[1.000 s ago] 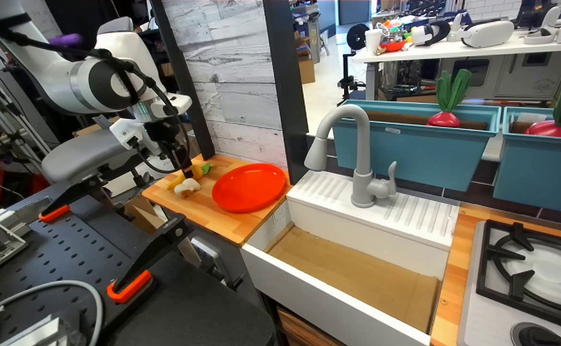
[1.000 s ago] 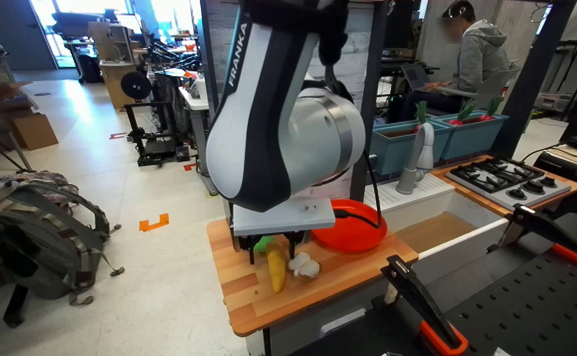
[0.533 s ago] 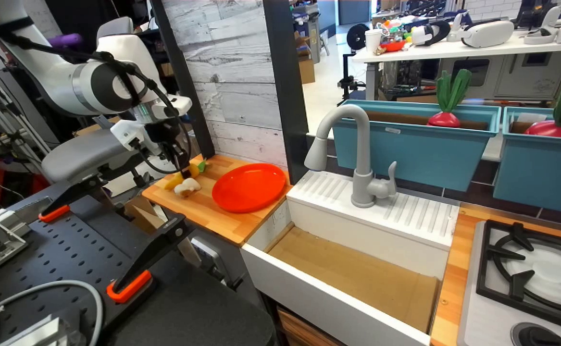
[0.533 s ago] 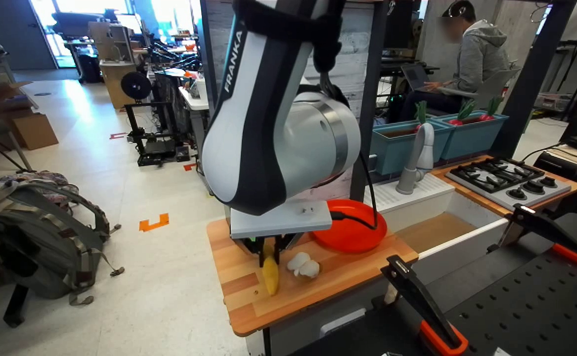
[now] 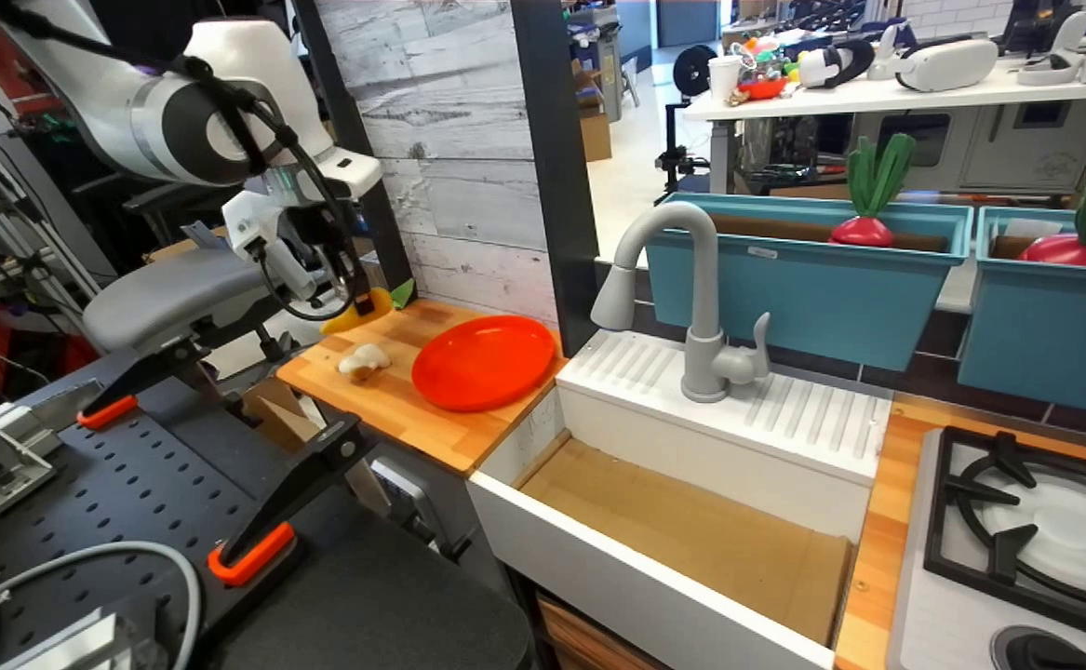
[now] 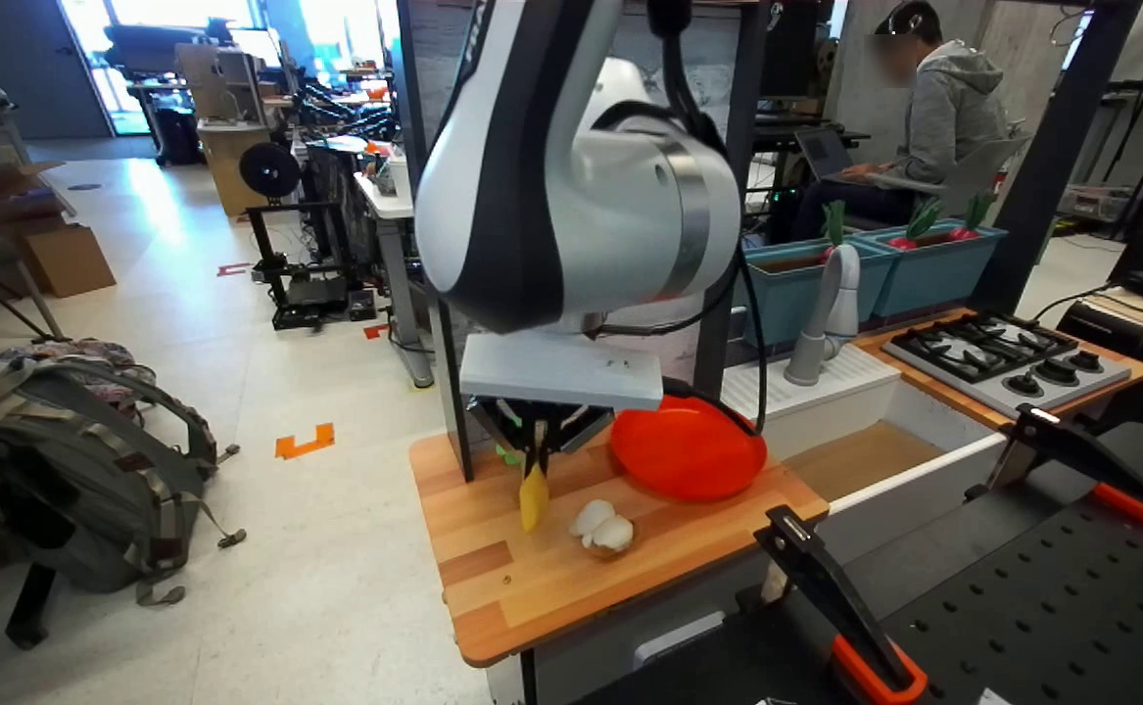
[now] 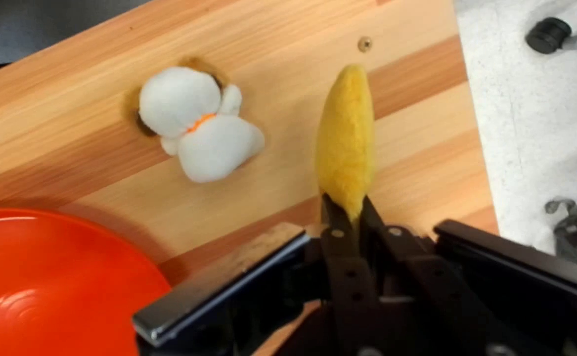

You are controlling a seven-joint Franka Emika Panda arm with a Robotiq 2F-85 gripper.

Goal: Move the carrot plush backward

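Note:
The carrot plush (image 7: pixel 346 133), yellow-orange and tapered with a green tuft (image 5: pixel 403 293), is pinched across its body by my gripper (image 7: pixel 345 199). In the wrist view its pointed end sticks out beyond the fingertips, and the fingers hide the part behind. Both exterior views show the plush (image 6: pixel 533 501) hanging from the gripper (image 6: pixel 536 464), apparently raised off the wooden counter (image 6: pixel 493 597). Some of the green tuft shows behind the fingers.
A white plush toy (image 7: pixel 216 148) lies on the counter beside the carrot. An orange-red plate (image 5: pixel 483 363) sits nearby, then the sink (image 5: pixel 682 540) with its grey faucet (image 5: pixel 699 298). A whitewashed panel (image 5: pixel 449 140) and a dark post (image 5: pixel 361 140) stand behind the counter.
The fingers have gone from wide apart around the carrot plush to shut on it. Gripper and plush have since risen. White toy and plate stay put.

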